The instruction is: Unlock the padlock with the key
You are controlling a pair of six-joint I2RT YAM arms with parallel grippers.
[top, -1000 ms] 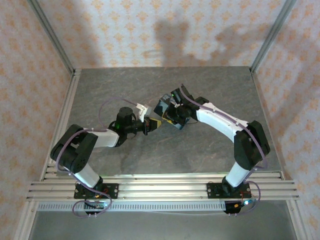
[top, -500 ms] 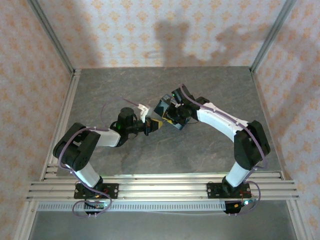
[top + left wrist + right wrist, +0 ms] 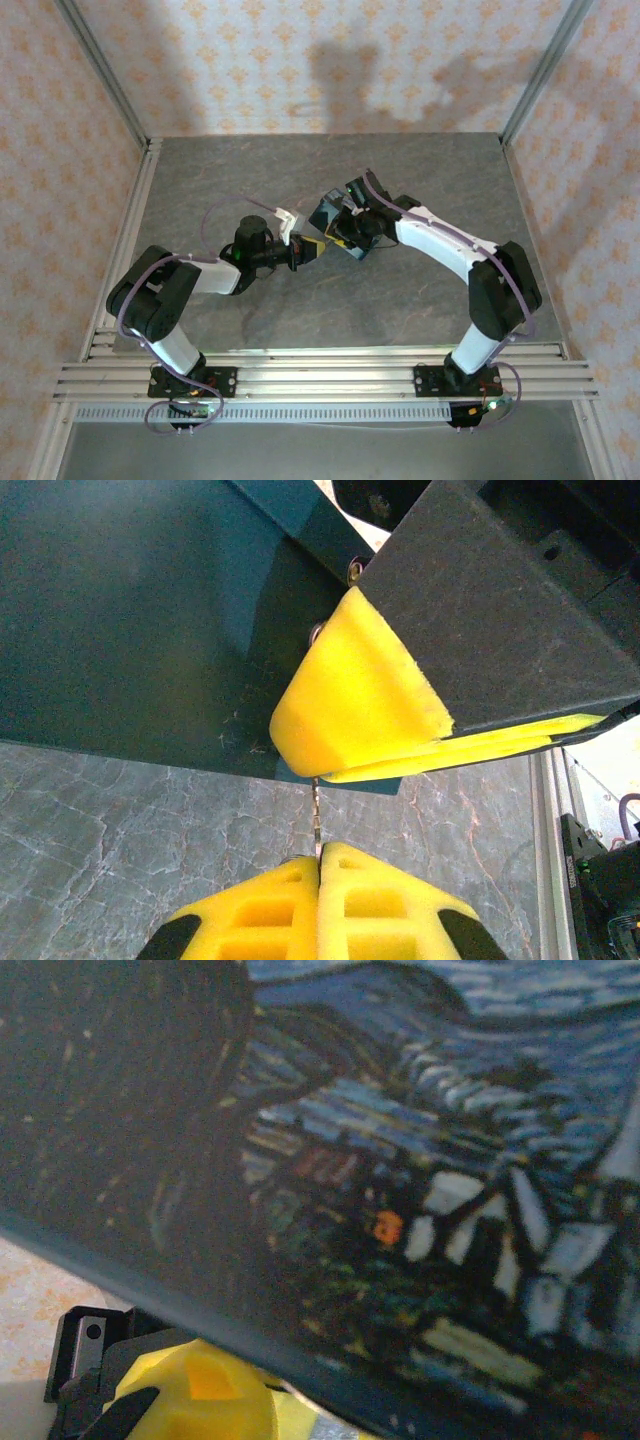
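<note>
Key [image 3: 316,818] is pinched in the closed left pincer [image 3: 318,858]; for the right pincer [image 3: 340,755], cannot tell.

**Top external view.** Illumination is bright and even. The source lies on the near side, so soft arm shadows fall on the far wall [image 3: 345,75]. The surface [image 3: 400,170] carries a faint sheen, with a pale strip along its near edge. Focus is sharp.

**Left wrist view.** The marbled surface is in focus. The tin [image 3: 130,610] is in deep shade. The yellow pads [image 3: 370,905] of the left end effector [image 3: 318,865] are bright and saturated. Small overexposed patches sit at the right and far edges.

**Right wrist view.** The picture is dim. The tin's printed face is in soft focus and nearly black on the left. The lower left corner is washed out.
</note>
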